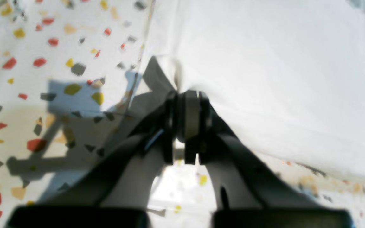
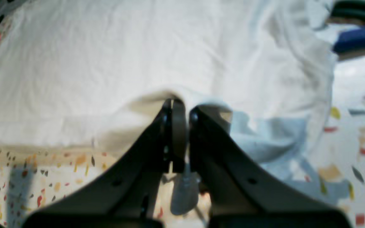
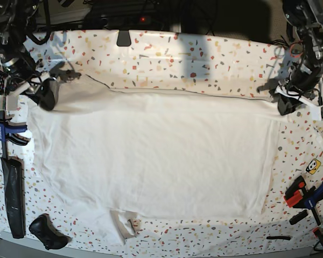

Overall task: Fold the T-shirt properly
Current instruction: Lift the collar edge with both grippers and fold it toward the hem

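The white T-shirt (image 3: 151,153) lies spread over the speckled tabletop (image 3: 194,62), one sleeve at the near edge. My left gripper (image 1: 185,95) is shut on the shirt's edge (image 1: 265,79); in the base view it is at the far right corner (image 3: 284,105). My right gripper (image 2: 181,106) is shut on a raised fold of the shirt (image 2: 138,63); in the base view it is at the far left corner (image 3: 47,99). The far edge of the shirt is stretched straight between them.
Blue and orange clamps (image 3: 11,131) and a black tool (image 3: 13,193) lie along the left edge. A black object (image 3: 46,231) sits at the near left corner. More clamps (image 3: 307,196) lie at the near right. Cables run behind the table.
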